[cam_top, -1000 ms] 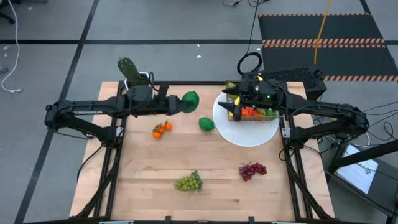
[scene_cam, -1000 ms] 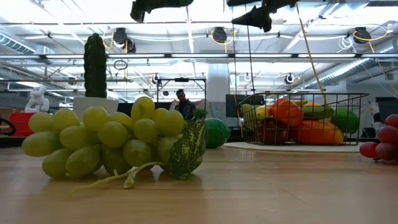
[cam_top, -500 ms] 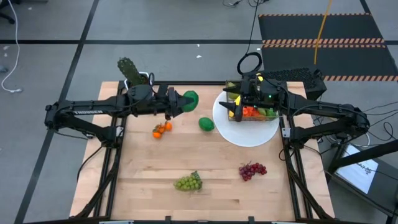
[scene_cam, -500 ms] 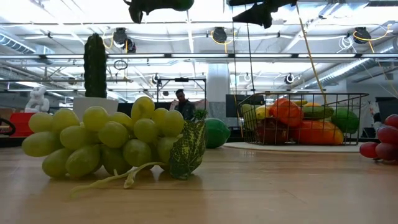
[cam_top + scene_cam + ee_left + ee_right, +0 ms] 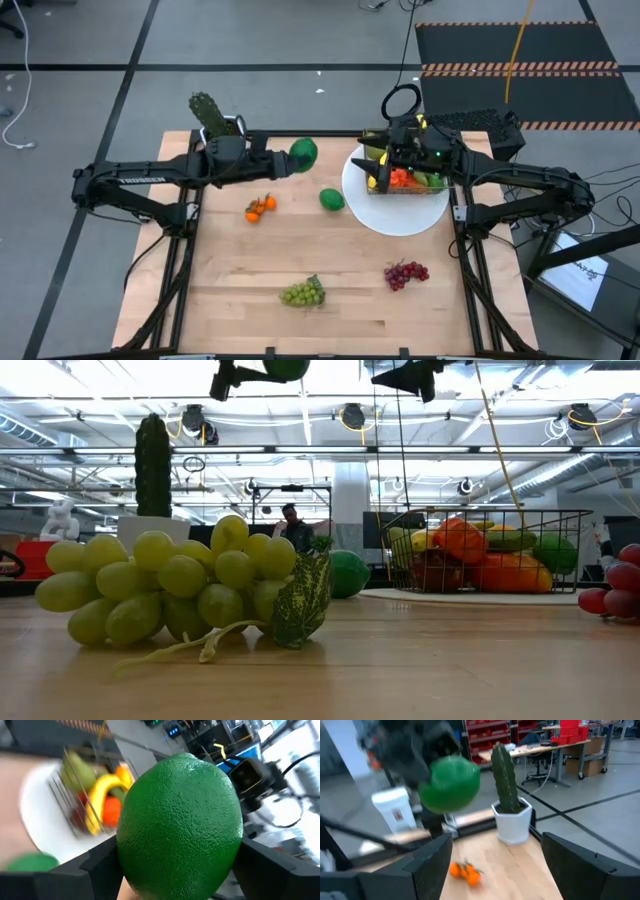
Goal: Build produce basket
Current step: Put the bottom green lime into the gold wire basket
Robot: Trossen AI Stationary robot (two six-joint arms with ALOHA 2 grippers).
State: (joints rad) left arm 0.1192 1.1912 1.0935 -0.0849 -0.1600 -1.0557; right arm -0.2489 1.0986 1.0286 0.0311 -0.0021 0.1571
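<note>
One lime (image 5: 303, 153) sits clamped in my left gripper (image 5: 293, 156), aloft beside the cactus pot (image 5: 228, 126); I should carry it level over the basket (image 5: 368, 137) rim before letting go. Right gripper (image 5: 382, 160) hangs over the basket, fingers spread and empty. Basket on the white plate (image 5: 400, 217) holds banana, orange and red fruit.

Pebbled deep-green lime (image 5: 180, 822); second green lime (image 5: 331, 199); yellow-green grapes (image 5: 303, 293) with mottled leaf; dark red-purple grapes (image 5: 406, 273); orange mandarins (image 5: 259, 207); silver-grey mesh basket (image 5: 487, 550) holding yellow, orange, red produce (image 5: 403, 178); white plate (image 5: 400, 218); green cactus (image 5: 504, 777), white pot (image 5: 513, 823); pale wood table (image 5: 250, 270).
</note>
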